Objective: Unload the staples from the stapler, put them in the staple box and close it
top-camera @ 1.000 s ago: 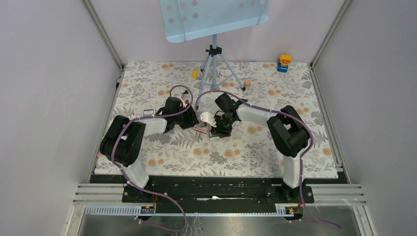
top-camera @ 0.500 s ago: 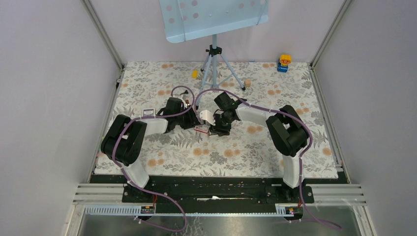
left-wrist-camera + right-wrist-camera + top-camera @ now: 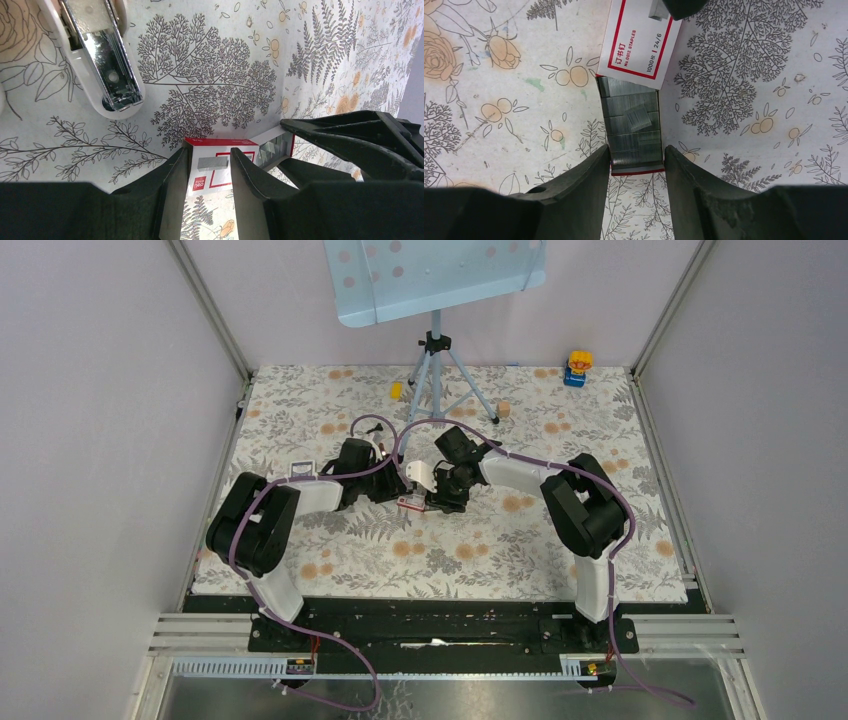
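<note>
The white stapler [image 3: 421,478] lies open on the floral mat, its metal magazine facing up in the left wrist view [image 3: 102,60]. Beside it lies the red-and-white staple box [image 3: 408,503]. Its tray of staples [image 3: 631,130] is slid partly out of the sleeve [image 3: 639,45]. My right gripper [image 3: 636,150] is about half open around the tray's end, one finger on each side. My left gripper [image 3: 208,152] is partly open at the sleeve [image 3: 215,172]. One of its fingers stands at the sleeve's end and the other rests on top. No loose staples show in the stapler's magazine.
A music stand's tripod [image 3: 436,370] stands behind the work spot. A small yellow piece [image 3: 396,390], a cork-coloured piece [image 3: 504,408] and a blue-and-yellow toy [image 3: 577,368] lie near the back wall. Walls close in both sides of the mat.
Both grippers have shifted slightly around the staple box. The right gripper has edged a little up and left. The stapler has not moved.
</note>
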`<state>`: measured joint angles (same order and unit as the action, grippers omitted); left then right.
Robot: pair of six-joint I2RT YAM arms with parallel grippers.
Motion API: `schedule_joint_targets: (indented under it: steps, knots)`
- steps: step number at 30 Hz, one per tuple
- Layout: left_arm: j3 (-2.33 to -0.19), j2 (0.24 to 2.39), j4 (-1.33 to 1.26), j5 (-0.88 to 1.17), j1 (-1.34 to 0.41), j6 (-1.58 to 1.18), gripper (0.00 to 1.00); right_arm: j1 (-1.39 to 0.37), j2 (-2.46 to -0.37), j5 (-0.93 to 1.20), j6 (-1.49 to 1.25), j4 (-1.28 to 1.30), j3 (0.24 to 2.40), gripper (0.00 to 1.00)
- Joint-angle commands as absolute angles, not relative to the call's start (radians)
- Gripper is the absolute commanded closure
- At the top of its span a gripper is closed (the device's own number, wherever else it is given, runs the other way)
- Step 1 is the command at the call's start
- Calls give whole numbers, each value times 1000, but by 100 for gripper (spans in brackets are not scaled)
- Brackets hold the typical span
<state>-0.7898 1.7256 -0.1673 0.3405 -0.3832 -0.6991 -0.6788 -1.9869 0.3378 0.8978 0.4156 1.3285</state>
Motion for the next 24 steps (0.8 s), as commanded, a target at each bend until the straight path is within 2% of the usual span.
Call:
schedule_joint_targets:
  steps: [1,24]
  knots:
    - [-808,1747,-167,333,-389,-675,60,-674,-2008,271,880,383,1343,50]
    - [-816,1752,-157,338,-394,-675,61,-677,-1989,242,750,344,1332,53]
